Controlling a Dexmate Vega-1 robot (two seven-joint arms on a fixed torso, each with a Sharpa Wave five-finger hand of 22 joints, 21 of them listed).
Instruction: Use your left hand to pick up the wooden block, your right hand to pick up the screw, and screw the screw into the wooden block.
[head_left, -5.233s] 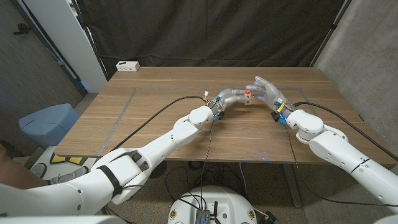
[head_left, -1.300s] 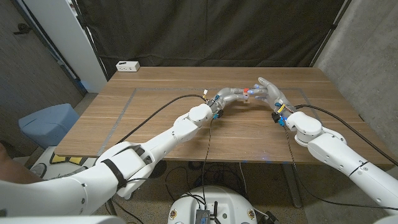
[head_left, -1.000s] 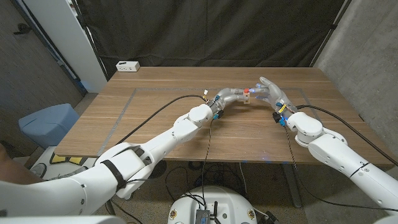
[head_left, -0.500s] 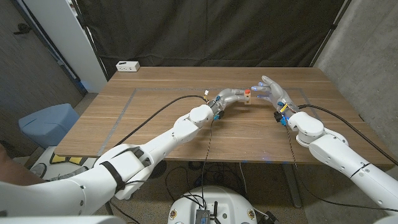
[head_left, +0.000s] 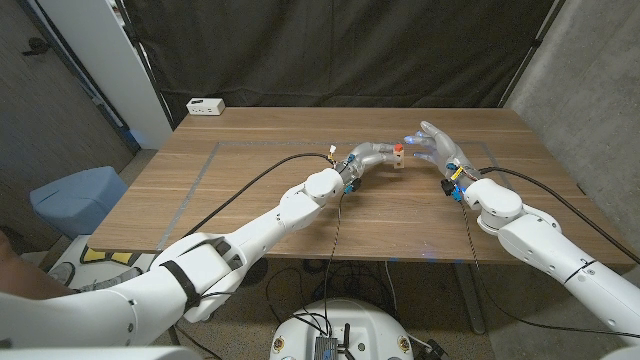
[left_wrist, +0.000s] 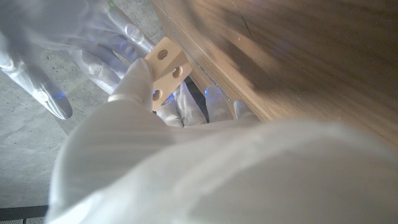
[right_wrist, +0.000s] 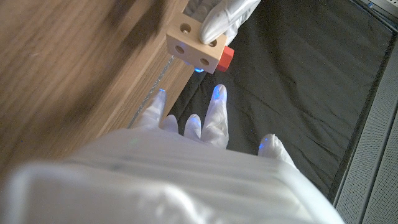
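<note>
My left hand (head_left: 372, 153) holds the pale wooden block (head_left: 398, 158) a little above the table's far middle; a fingertip (left_wrist: 134, 79) presses on one face of the block (left_wrist: 166, 65), which has round holes. A red screw head (head_left: 398, 147) sticks out of the block's top; in the right wrist view the red screw (right_wrist: 226, 59) juts from the block (right_wrist: 194, 47) beside the left hand's fingers (right_wrist: 225, 14). My right hand (head_left: 433, 144) stands just right of the block, fingers spread and holding nothing, its fingertips (right_wrist: 214, 112) a short gap from the block.
A white socket box (head_left: 205, 105) sits at the table's far left corner. Black cables (head_left: 262, 175) run along both arms over the wooden table (head_left: 250, 215). A blue bin (head_left: 78, 198) stands on the floor to the left. A black curtain hangs behind.
The right hand has drawn its fingers slightly away from the screw head and shifted a little beside the block. The left hand keeps the block in nearly the same spot.
</note>
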